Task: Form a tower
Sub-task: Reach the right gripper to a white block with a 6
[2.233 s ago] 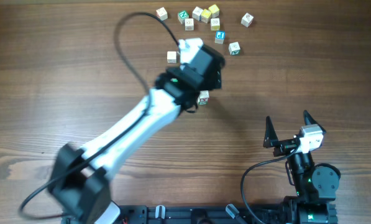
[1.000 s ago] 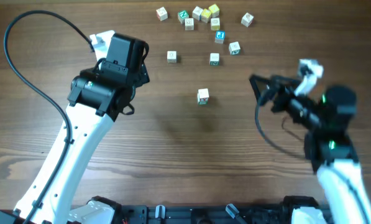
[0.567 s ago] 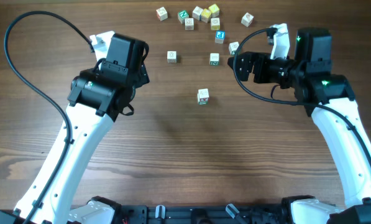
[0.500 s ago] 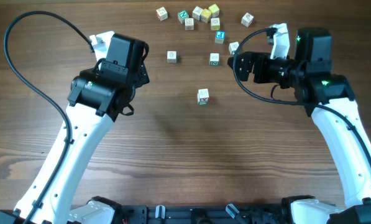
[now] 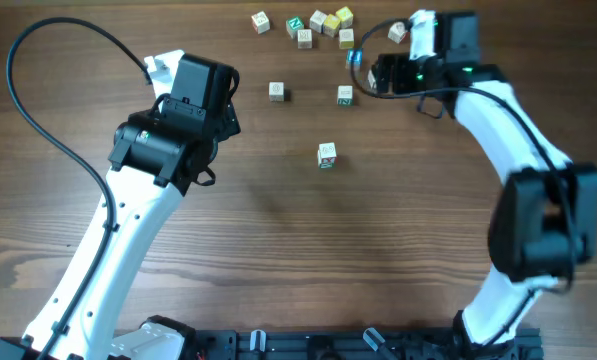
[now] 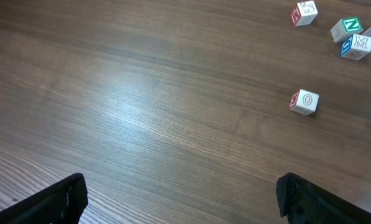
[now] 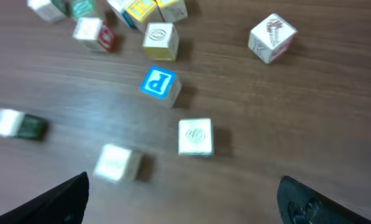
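- The tower [image 5: 326, 154] stands mid-frame in the overhead view, its height unclear from above
- Loose cubes [image 5: 318, 20] at upper right probably await stacking
- Right gripper [image 7: 185, 193] hovers above them, fingers apart, empty
- Left gripper [image 6: 182, 190], fingers apart, empty

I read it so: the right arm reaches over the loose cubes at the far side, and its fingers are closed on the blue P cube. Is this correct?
No. The right arm reaches over the loose cubes, but its fingers are open; the blue P cube lies free on the table, as the right wrist view shows.
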